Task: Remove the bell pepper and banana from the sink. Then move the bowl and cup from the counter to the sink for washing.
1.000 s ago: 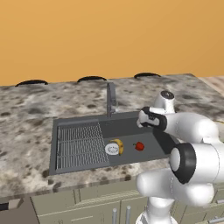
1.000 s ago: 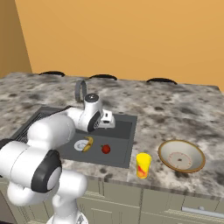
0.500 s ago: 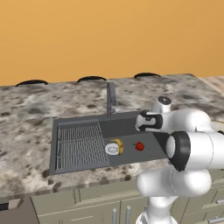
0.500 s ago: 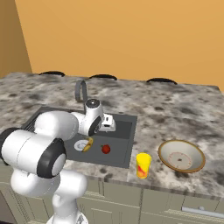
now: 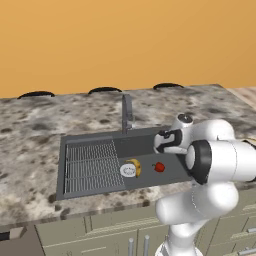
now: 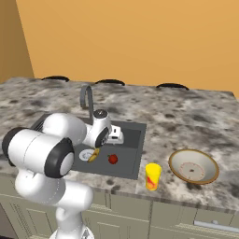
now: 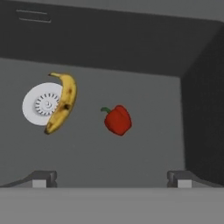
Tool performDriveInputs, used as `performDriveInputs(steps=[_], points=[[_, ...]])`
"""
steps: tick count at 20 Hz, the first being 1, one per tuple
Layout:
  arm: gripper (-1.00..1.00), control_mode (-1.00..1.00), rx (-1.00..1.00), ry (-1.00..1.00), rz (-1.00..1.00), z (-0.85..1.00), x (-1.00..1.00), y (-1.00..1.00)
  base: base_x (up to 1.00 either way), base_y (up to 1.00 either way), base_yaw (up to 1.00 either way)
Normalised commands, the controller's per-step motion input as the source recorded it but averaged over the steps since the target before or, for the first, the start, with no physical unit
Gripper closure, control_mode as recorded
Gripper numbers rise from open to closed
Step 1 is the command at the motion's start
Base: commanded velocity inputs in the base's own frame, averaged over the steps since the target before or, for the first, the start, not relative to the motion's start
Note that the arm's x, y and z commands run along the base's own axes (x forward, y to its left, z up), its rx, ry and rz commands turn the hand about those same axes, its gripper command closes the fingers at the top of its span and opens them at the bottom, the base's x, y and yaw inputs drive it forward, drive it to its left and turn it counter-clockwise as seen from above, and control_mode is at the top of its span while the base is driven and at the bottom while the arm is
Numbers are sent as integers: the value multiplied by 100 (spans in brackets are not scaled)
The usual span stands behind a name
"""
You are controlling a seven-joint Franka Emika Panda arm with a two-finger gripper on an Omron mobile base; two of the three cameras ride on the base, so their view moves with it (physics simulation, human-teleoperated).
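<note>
The red bell pepper [image 7: 118, 119] lies on the floor of the dark grey sink [image 7: 131, 52], right of the yellow banana [image 7: 63, 103], which rests partly over the white drain [image 7: 39, 105]. My gripper [image 7: 111, 179] hangs open above them with nothing between its fingers; the pepper is just ahead of its middle. From the base I see the gripper [image 6: 116, 136] over the sink's [image 6: 135, 140] right half, above the pepper [image 6: 112, 159] and banana [image 6: 94, 154]. The yellow cup [image 6: 152, 176] and the beige bowl [image 6: 193, 166] stand on the counter right of the sink. Bell pepper [image 5: 159, 167] and banana [image 5: 136, 167] also lie beside each other in the left base view.
The grey faucet [image 5: 127, 112] rises behind the sink. A ribbed drainer [image 5: 90, 165] takes up the sink's left part. Speckled stone counter [image 6: 186, 121] surrounds the basin, with its front edge close to the cup. An orange wall stands behind.
The hand has sunk a little toward the sink and the arm's elbow has swung forward. The jaws stay open. Pepper, banana, cup and bowl have not moved.
</note>
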Motion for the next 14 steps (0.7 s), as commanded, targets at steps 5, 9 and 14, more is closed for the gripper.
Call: performDriveInputs(steps=[5, 9, 14], points=[[-100, -100, 0, -2, 0, -28, 12, 0, 0, 0, 0], [-100, -100, 0, -4, 0, -29, 15, 0, 0, 0, 0], [-100, -100, 0, -1, 0, -25, 17, -4, 0, 0, 0]])
